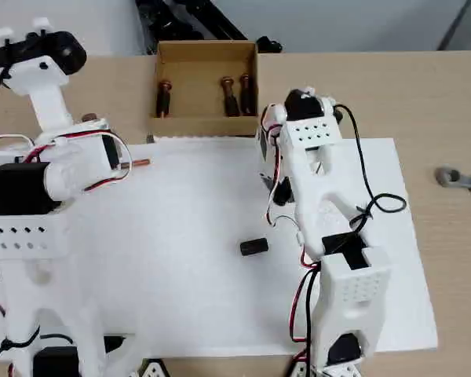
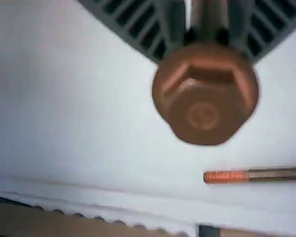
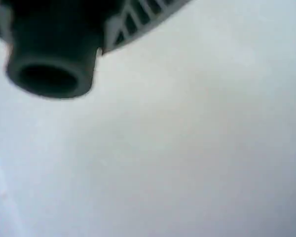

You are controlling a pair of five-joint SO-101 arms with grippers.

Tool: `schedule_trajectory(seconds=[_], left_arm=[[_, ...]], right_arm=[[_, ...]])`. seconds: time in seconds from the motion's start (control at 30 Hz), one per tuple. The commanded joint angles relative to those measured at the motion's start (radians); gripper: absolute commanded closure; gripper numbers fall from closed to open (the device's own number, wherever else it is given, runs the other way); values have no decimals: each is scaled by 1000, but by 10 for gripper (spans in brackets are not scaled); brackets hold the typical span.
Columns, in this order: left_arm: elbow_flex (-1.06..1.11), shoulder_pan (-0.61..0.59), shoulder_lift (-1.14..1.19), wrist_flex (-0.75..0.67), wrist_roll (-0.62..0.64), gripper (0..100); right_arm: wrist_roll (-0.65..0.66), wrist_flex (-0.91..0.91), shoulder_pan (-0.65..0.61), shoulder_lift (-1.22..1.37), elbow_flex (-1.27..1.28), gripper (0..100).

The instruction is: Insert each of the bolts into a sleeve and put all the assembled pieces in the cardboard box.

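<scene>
My left gripper [image 2: 207,27] is shut on a copper bolt [image 2: 205,94], whose hex head faces the left wrist camera. A second bolt [image 2: 254,175] lies on the white mat beyond it, and its tip [image 1: 141,163] pokes out beside the left arm. Above the mat near its far edge, my right gripper [image 1: 279,188] is shut on a black sleeve [image 3: 49,69], open bore toward the right wrist camera. Another black sleeve [image 1: 253,246] lies loose mid-mat. The cardboard box [image 1: 206,122] stands behind the mat and holds three assembled pieces [image 1: 231,94].
The white mat [image 1: 188,290] covers most of the wooden table. A metal wrench [image 1: 459,179] lies on the bare wood at the far right. Dark equipment sits behind the box. Both arm bases stand at the near edge.
</scene>
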Motion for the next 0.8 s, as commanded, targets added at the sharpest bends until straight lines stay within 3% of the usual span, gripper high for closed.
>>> schedule_trajectory(seconds=[0.0,0.2,0.53,0.77], left_arm=[[-48,-2,-38,-71,-69,994],[-47,0,-37,-146,-86,994],[-47,2,-37,-153,-86,994],[-44,31,-37,-295,-86,994]], right_arm=[[80,12,-21,-165,-51,990],[241,16,-82,-394,-49,990],[445,21,-91,-780,-44,991],[457,18,-179,-1069,175,994]])
